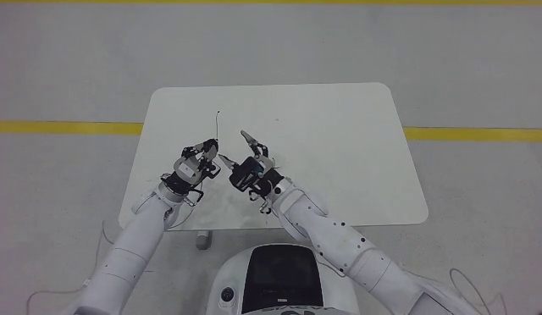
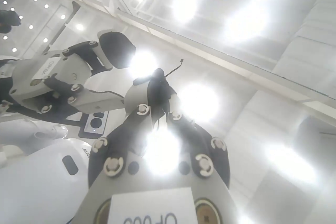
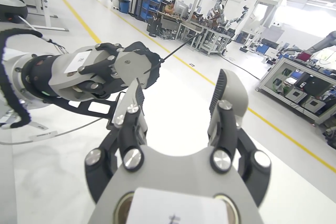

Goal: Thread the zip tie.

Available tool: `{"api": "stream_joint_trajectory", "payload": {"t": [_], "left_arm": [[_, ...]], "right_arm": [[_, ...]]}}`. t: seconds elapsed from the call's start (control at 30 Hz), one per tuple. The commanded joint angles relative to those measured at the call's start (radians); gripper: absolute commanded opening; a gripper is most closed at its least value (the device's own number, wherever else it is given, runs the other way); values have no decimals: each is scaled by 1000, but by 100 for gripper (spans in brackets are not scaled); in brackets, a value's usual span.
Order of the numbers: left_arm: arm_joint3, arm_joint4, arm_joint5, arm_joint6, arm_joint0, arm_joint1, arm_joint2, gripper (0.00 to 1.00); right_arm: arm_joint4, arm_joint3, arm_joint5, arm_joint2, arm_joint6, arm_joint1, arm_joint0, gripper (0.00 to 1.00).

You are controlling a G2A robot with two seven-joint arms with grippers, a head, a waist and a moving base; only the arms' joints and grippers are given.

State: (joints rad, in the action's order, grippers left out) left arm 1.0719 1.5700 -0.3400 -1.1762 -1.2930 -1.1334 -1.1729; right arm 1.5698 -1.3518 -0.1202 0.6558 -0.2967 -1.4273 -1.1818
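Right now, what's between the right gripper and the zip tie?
Nothing: in the right wrist view, bare air separates the right gripper from the zip tie the left gripper holds.

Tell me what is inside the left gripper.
The left gripper is shut on a thin black zip tie, its long end sticking out. The clamped stretch is hidden by the fingers.

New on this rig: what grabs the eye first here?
The left gripper stands out first, its jaws shut on a thin black zip tie that juts past its tips, above the white table. Close beside it hangs the right gripper, jaws wide open and empty.
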Motion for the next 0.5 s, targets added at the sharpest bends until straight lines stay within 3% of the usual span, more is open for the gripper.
{"api": "stream_joint_trajectory", "payload": {"t": [0.0, 0.47], "left_arm": [[0, 0, 0, 0, 0, 0, 0, 0], [0, 0, 0, 0, 0, 0, 0, 0]], "right_arm": [[-2, 5, 8, -2, 0, -4, 1, 47], [-6, 44, 26, -7, -15, -35, 14, 43]]}}
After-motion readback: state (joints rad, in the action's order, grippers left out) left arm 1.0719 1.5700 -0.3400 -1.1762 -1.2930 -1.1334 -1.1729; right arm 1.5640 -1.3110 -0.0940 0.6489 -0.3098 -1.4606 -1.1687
